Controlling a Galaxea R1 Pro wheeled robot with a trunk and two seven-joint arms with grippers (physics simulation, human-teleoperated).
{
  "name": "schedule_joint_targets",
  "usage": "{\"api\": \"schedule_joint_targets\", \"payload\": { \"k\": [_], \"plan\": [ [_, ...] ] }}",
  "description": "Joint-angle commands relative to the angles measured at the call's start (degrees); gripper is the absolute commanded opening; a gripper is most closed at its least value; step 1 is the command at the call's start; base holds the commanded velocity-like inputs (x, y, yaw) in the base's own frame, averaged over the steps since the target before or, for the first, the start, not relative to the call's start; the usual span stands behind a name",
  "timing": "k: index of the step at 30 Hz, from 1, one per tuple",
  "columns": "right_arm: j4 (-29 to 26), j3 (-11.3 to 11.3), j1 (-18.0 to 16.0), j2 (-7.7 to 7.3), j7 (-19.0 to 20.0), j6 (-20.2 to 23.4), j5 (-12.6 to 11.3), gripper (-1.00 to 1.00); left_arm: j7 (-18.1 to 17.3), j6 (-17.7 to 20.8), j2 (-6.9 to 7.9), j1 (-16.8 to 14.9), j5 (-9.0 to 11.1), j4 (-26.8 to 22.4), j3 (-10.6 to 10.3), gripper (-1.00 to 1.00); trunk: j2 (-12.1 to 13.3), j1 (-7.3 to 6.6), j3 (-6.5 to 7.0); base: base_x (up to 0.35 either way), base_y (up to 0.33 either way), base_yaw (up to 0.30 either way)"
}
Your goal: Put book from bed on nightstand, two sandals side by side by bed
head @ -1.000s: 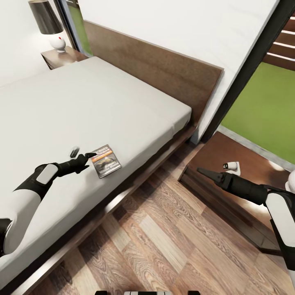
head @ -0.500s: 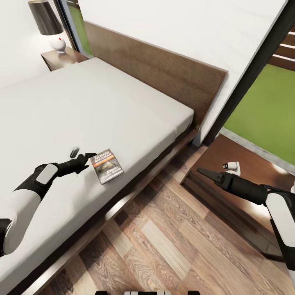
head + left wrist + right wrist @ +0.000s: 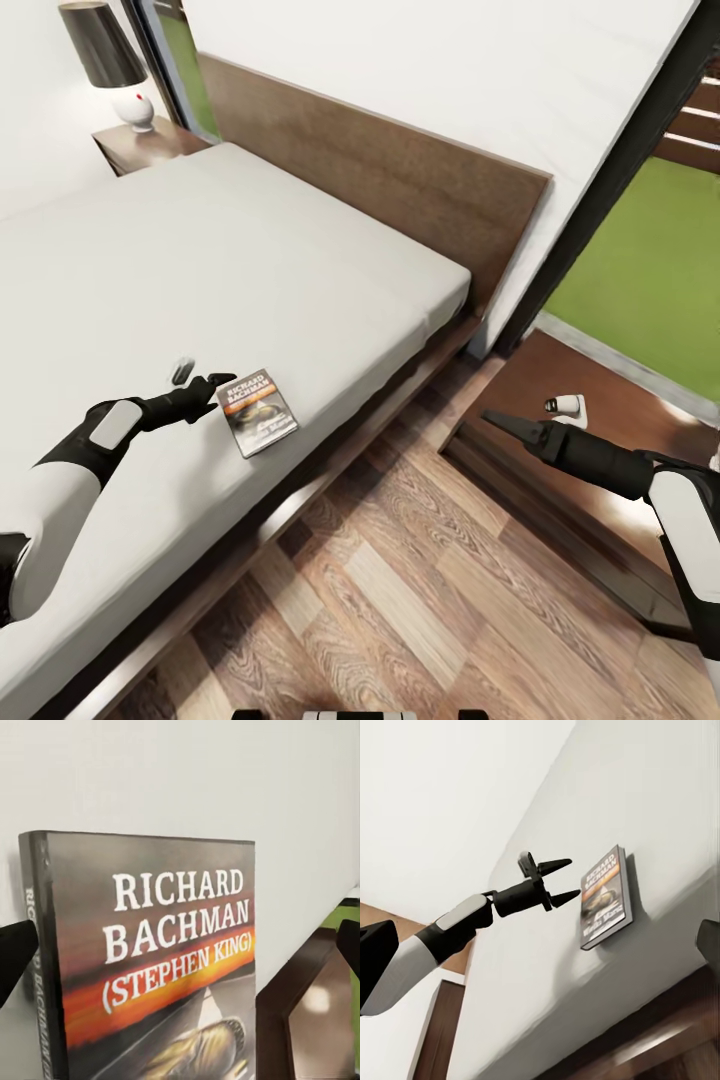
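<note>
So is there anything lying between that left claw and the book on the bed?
Nothing visible. The left gripper hovers open right at the edge of the book, with only bare mattress of the bed between them. The right wrist view shows the same small gap.

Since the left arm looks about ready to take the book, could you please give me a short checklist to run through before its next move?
1. Left gripper open: ok, fingers spread in the right wrist view.
2. Gripper lined up with the book: ok, tips at the book's near edge, cover centred between the fingers in the left wrist view.
3. Book lying flat on the bed, nothing on top: ok.
4. Fingers around the book's edges: not ok, tips are short of it.
5. Nightstand has free space: ok, bare top beside a small white object.
6. Right gripper clear of the path: ok, over the nightstand's edge.
</note>
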Motion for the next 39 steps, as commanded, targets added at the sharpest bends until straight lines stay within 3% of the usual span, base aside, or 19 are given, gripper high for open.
{"api": "schedule_joint_targets", "payload": {
  "k": [1,10,39],
  "plan": [
    [0.01,-0.04,-0.05,0.0,0.19,0.26,0.07,1.0,-0.08,0.21,0.03,-0.02,0.37,-0.01,-0.19,1.0,-0.02,0.0,-0.03,0.005,0.002,-0.178],
    [0.01,-0.04,-0.05,-0.03,0.19,0.26,0.07,1.0,-0.02,0.23,0.0,-0.05,0.37,-0.01,-0.2,1.0,-0.02,0.0,-0.03,0.002,0.001,-0.171],
    [0.01,-0.04,-0.05,0.01,0.19,0.22,0.07,1.0,-0.08,0.24,-0.01,-0.05,0.37,-0.01,-0.2,1.0,-0.02,0.0,-0.03,0.0,0.0,-0.065]
  ]
}}
